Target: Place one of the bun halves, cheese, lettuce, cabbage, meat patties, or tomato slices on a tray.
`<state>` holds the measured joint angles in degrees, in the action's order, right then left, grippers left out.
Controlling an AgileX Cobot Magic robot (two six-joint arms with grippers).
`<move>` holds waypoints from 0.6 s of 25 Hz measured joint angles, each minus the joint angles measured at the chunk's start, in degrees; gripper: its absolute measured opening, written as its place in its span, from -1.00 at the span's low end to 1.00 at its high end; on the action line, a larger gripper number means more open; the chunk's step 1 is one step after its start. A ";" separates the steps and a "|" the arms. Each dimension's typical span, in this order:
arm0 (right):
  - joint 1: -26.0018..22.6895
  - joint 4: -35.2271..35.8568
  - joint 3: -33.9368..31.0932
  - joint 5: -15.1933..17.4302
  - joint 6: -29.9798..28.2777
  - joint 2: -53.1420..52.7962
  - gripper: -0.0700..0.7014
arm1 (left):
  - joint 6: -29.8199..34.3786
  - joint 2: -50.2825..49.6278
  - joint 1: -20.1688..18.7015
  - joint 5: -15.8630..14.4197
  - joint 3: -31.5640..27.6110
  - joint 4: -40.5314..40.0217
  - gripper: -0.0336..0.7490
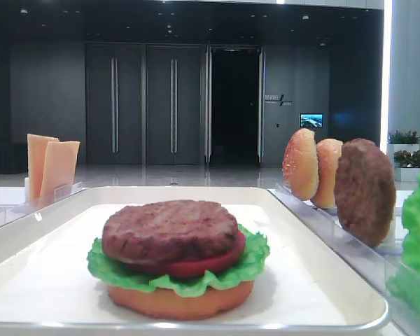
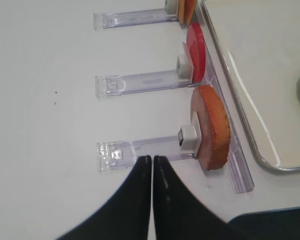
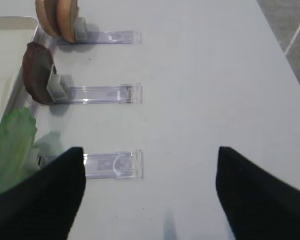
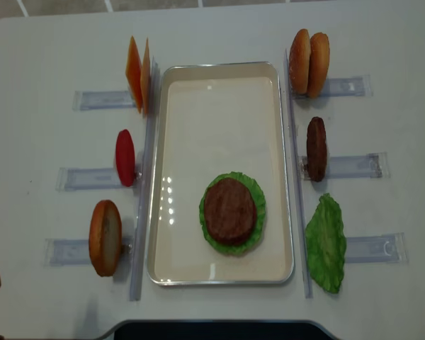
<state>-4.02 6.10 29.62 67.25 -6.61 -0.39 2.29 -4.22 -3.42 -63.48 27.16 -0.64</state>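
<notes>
Desk, pale and wide, fills the overhead view and carries everything. At its centre lies the white tray, long side running top to bottom of the frame. In the lower half of the tray sits a stack: a flat orange bun base at the bottom, ruffled lettuce over it, a red tomato slice showing at the edge, and a dark meat patty on top.

Clear plastic holders line both long sides of the tray. On the right of the overhead frame, a loose lettuce leaf lies at the lower holder, a second patty stands on edge at the middle one, and two bun halves stand side by side at the upper one. On the left, two cheese slices stand upright at the top, a spare tomato slice stands on edge in the middle, and a single bun half stands at the lower left, just beside the tray rim.

In the right wrist view the right claw has its two black fingers spread wide, with bare desk and the end of a holder between them; it pinches nothing. In the left wrist view the left claw has its fingers pressed together, tips over the near end of the holder of the single bun half, holding nothing.
</notes>
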 joint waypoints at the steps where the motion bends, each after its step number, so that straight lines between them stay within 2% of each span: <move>1: 0.16 0.58 -0.45 -0.26 -0.56 -0.04 0.58 | 0.00 0.00 0.00 0.00 0.00 0.00 -0.92; 8: 4.54 2.18 -0.94 -1.21 -2.06 -0.04 0.55 | 0.00 0.00 0.00 0.00 0.00 0.64 -0.92; 15: 4.75 2.18 -1.05 -1.51 -2.01 -0.04 0.54 | 0.00 0.00 0.00 0.00 0.00 0.64 -0.92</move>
<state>0.73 8.28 28.57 65.74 -8.62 -0.43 2.29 -4.22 -3.42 -63.48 27.16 0.00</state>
